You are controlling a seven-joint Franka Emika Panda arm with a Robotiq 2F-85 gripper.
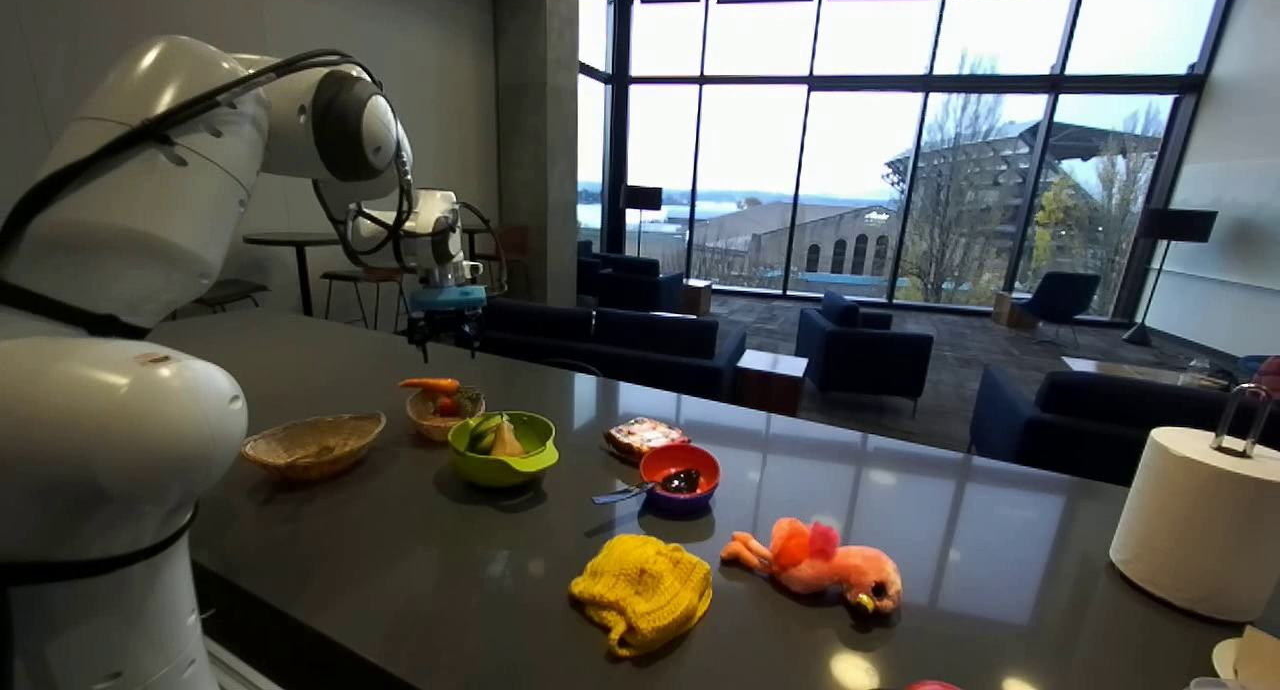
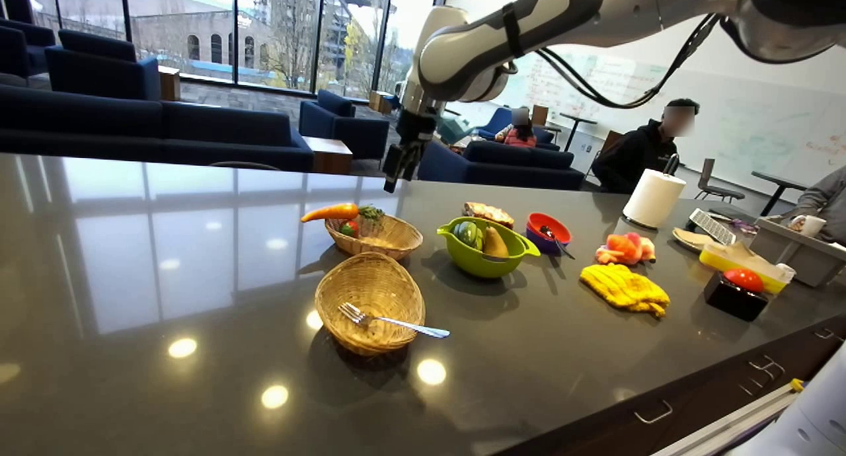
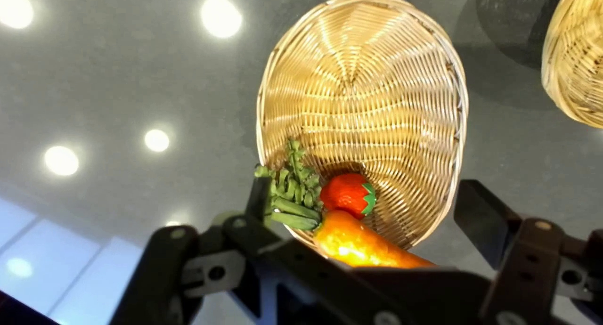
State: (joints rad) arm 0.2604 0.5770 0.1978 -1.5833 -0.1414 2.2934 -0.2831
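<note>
My gripper is open with nothing between its fingers. It hangs above the table, and it also shows in an exterior view and in the wrist view. Nearest to it is a small oval wicker basket, apart from the fingers. An orange carrot with a green leafy top lies across the basket's rim, its tip hidden behind the gripper in the wrist view. A red strawberry-like toy with a green cap sits in the basket beside it. The carrot sticks out over the rim.
A second wicker basket holds a fork. A green bowl holds a pear and a green vegetable. Beyond are a red-purple bowl, a yellow knitted cloth, a pink plush bird, and a paper towel roll.
</note>
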